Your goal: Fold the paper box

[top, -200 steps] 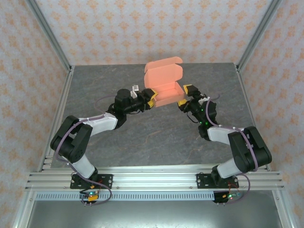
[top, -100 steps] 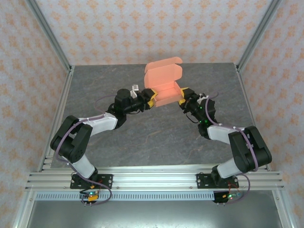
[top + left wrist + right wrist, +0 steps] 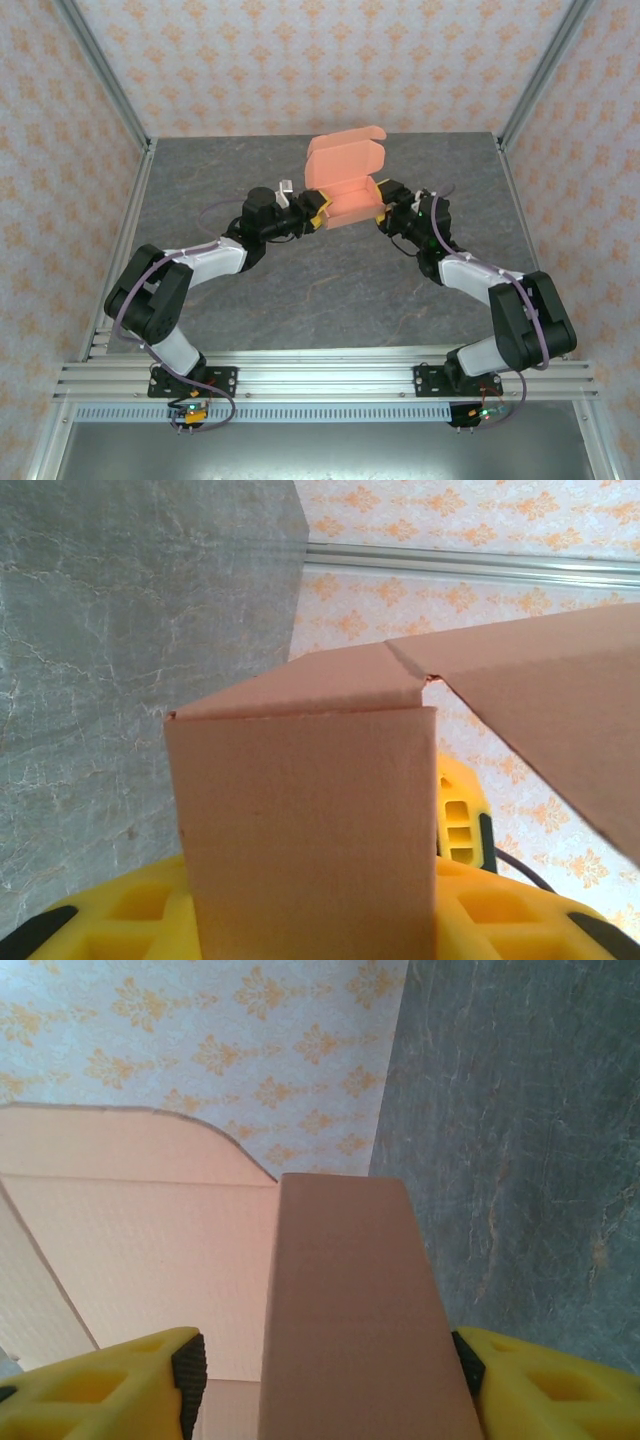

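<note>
Paper box lies btwn my claws, long axis L-R. Left claw clamps its left end wall; right claw straddles the right wall, jaws apart.

No text, label, brand, number or sign can be read in any view.
The paper box shows plain salmon card on every face seen. The wallpaper carries a repeating orange ornament, not lettering. The grey table has a marbled surface, and any marks on it are too small to make out.
</note>
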Robot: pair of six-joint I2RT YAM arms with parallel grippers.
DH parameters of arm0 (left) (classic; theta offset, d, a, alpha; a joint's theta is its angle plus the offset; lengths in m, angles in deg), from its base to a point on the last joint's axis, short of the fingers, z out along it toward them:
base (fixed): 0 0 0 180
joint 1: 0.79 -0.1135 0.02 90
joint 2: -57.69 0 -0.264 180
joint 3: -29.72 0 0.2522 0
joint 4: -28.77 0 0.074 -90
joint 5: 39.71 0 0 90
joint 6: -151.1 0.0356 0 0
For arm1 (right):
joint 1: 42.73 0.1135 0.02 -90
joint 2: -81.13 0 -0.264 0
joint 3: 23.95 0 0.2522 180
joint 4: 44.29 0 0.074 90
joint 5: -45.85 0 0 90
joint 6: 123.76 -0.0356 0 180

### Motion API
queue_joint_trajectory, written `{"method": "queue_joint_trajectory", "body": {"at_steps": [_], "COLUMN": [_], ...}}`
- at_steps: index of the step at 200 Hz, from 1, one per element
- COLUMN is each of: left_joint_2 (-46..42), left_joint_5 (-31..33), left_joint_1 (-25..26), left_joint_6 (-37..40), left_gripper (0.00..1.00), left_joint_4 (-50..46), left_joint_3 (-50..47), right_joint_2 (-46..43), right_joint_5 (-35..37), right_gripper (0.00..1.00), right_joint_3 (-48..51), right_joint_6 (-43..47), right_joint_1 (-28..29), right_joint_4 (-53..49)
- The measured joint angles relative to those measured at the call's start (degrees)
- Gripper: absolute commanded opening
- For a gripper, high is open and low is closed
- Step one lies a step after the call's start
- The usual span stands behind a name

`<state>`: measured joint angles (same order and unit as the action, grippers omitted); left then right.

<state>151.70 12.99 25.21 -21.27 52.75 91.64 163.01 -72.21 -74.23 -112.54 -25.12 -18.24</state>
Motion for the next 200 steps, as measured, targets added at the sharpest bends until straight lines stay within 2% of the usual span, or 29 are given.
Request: {"method": "queue_joint_trajectory", "body": {"at_steps": [103,173,200], "left_joint_2": [-0.5,-1.4,-1.4], "left_joint_5": [-1.0,-0.8,-0.8], "left_joint_1": [0.5,0.5,0.5], "left_joint_6": [0.0,-0.1,-0.1], "left_gripper": [0.34,0.34,0.34], "left_joint_4": [0.0,0.0,0.1], "left_joint_3": [0.0,-1.1,-1.1], "right_joint_2": [5.6,5.7,5.7], "right_joint_5": [-1.0,0.0,0.3], "right_gripper": [0.68,0.68,0.62], "right_joint_3": [-3.6,-3.6,-3.6], "right_joint_6": [-2.9,-5.0,-5.8], "right_joint_1": [-0.5,-0.8,-0.8], "right_joint_4": [0.7,1.0,1.0]}}
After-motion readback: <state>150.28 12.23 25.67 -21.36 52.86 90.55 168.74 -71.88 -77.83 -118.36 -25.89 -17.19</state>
